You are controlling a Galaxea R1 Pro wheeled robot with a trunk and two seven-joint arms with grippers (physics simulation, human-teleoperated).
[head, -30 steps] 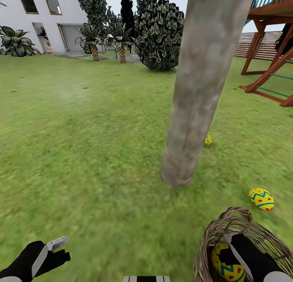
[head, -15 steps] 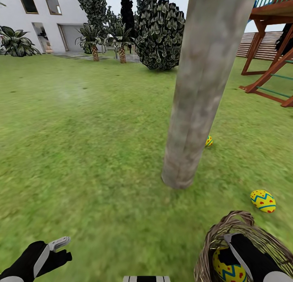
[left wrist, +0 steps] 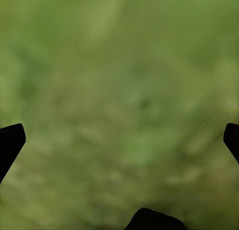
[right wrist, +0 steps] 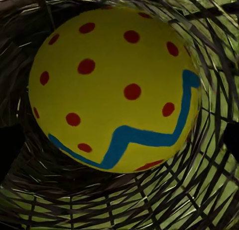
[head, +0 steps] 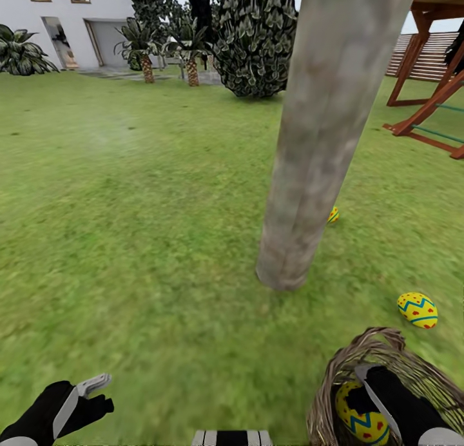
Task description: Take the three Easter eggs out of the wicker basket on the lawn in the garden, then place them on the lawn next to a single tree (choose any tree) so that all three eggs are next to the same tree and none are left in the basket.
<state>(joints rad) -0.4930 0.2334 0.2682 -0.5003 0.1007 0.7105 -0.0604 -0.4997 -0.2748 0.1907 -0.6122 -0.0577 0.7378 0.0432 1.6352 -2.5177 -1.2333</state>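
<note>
At the lower right of the head view, near five o'clock, the wicker basket point(head: 335, 381) stands on the lawn point(head: 142, 240) with the right gripper point(head: 377, 404) reaching down into it. One Easter egg point(head: 357, 417) lies inside the basket, just beside the black fingers. From the right wrist view this egg point(right wrist: 114, 88) sits very close to the camera, yellow with red dots and a blue zigzag band, resting on the woven wall of the basket point(right wrist: 199, 190). The dark fingertips point(right wrist: 7, 145) appear at both edges of that picture, wide apart and not touching the egg, so the right gripper is spread open around it.

Directly ahead, at about twelve o'clock, rises the thick grey-brown trunk of the tree point(head: 322, 130). A second egg point(head: 417, 309) lies on the grass at about three o'clock from the foot of the trunk, between the tree and the basket. A third egg point(head: 332, 214) is partly hidden behind the trunk, at its far right side.

Near seven o'clock the left gripper point(head: 90, 394) hangs over bare grass. Its fingertips point(left wrist: 10, 142) stand wide apart over the blurred green lawn point(left wrist: 119, 90), holding nothing.

Far away, a large dark bush point(head: 258, 40), small palms point(head: 138, 46), a white house point(head: 71, 14) and a red-brown wooden play frame point(head: 432, 78) border the garden.
</note>
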